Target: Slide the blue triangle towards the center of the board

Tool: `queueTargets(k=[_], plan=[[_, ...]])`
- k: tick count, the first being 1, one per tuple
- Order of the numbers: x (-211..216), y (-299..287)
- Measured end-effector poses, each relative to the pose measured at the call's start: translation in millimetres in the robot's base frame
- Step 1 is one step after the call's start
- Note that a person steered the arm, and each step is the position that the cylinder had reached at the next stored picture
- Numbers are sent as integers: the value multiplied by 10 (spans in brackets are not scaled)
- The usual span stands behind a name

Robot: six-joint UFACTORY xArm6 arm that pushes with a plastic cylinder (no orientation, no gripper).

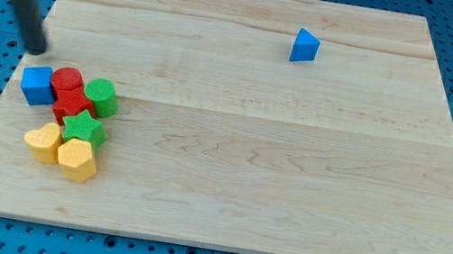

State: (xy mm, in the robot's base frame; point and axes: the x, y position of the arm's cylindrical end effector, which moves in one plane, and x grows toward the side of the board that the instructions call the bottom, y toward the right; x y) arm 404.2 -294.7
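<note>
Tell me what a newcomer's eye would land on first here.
First, the tight cluster of blocks at the board's left: blue cube, red cylinder, green cylinder, green star and yellow blocks. Next, the lone blue triangle near the view's top, right of centre. My tip sits just above the cluster, far from the triangle.
</note>
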Motion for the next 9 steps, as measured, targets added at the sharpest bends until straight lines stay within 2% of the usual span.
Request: queueTargets(k=[1,2,3,4,5,6,7,8,9], plan=[[556,449],[476,525],[-285,299],[-1083,1193],[-1503,2310],[-1687,3370],[-1667,3978],[-1372,4461],[-1236,3161]])
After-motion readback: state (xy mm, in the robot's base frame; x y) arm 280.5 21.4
